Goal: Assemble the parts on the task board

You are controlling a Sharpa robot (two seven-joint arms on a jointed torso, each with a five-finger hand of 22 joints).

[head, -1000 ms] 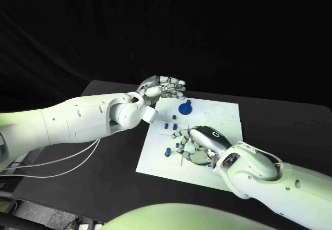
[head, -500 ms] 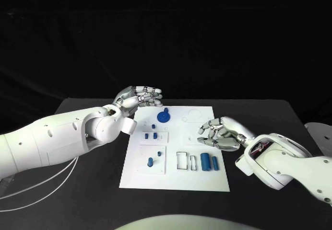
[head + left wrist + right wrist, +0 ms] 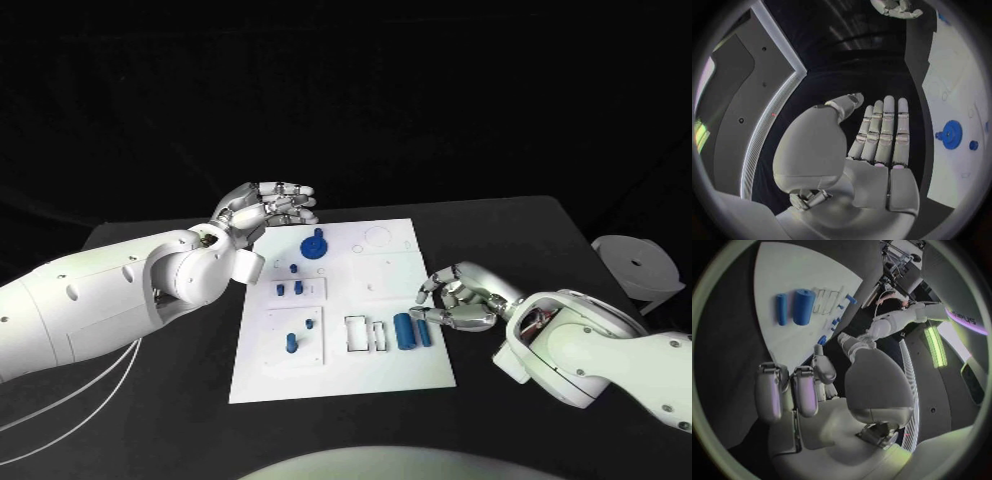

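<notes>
Task board mid-tabletop; left hand above its far-left corner, fingers straight, holding nothing; right hand at right edge, fingers curled, empty.

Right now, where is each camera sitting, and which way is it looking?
Head view: sits on the robot's head, looks down at the table and the task board; both white arms show, with the left hand and right hand.
Left wrist view: sits behind the left hand, looks along its straight fingers; the board's edge and the round blue part lie beside them.
Right wrist view: sits behind the right hand, looks toward the board and the blue cylinders.
Shared: all three show the task board.
</notes>
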